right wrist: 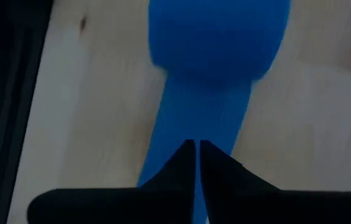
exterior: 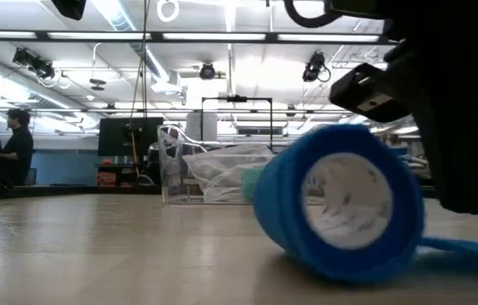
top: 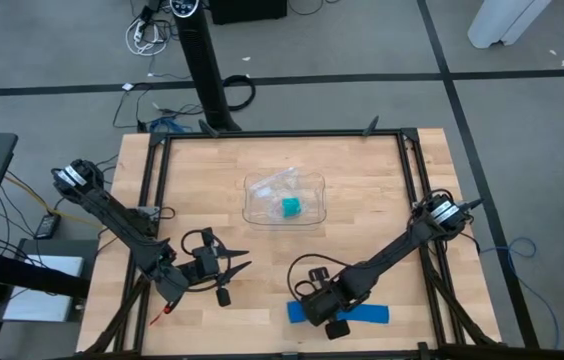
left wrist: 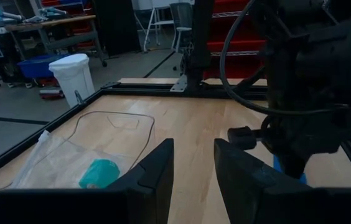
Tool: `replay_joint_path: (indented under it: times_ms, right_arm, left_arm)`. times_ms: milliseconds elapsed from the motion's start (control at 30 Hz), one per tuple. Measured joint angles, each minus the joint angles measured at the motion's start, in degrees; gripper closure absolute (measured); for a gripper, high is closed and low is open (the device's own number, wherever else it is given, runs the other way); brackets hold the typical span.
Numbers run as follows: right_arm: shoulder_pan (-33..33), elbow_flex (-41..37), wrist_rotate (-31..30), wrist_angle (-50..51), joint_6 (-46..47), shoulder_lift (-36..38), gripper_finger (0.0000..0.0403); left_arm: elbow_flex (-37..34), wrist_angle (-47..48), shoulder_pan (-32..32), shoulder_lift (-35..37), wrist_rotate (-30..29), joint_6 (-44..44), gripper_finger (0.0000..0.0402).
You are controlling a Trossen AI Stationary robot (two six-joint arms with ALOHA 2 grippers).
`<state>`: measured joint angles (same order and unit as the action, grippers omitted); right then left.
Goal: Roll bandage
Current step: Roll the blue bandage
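The bright blue bandage lies near the table's front edge. It is partly rolled: the roll lies on its side on the wood, and a flat tail runs out from it along the table. My right gripper is shut, with its fingertips over the flat tail just behind the roll; it also shows in the high view. My left gripper is open and empty at the front left, pointing toward the right arm. My right gripper's shut fingertips stand over the bandage's flat tail, pointing along the strip toward the roll. I cannot tell whether they touch the strip or hover just above it.
A clear plastic tray with a crumpled clear bag and a small teal block stands at the table's middle, toward the far edge. A black frame runs round the table. People show in the room beyond.
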<state>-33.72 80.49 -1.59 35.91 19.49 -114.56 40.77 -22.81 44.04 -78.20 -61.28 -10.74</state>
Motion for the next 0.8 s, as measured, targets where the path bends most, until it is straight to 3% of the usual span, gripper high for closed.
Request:
replay_joint_path:
  times_ms: [167,300,533,800]
  right_arm:
    - [-0.3,0.0,-4.5,0.9,1.4,3.2,0.0381]
    - [-0.3,0.0,-8.8,-5.8,0.0,5.2,0.0381]
    - [0.6,0.0,-8.1,-14.9,-4.3,4.0,0.0381]
    - [2.5,0.2,-2.2,-21.6,-6.3,1.7,0.0381]
  left_arm:
    - [0.0,0.0,0.0,0.3,0.0,0.0,0.0280]
    - [0.0,0.1,0.0,1.3,0.0,0.1,0.0280]
    - [0.0,0.6,0.0,1.8,0.0,0.0,0.0280]
    - [0.0,1.0,-0.4,1.8,0.0,-0.1,0.0280]
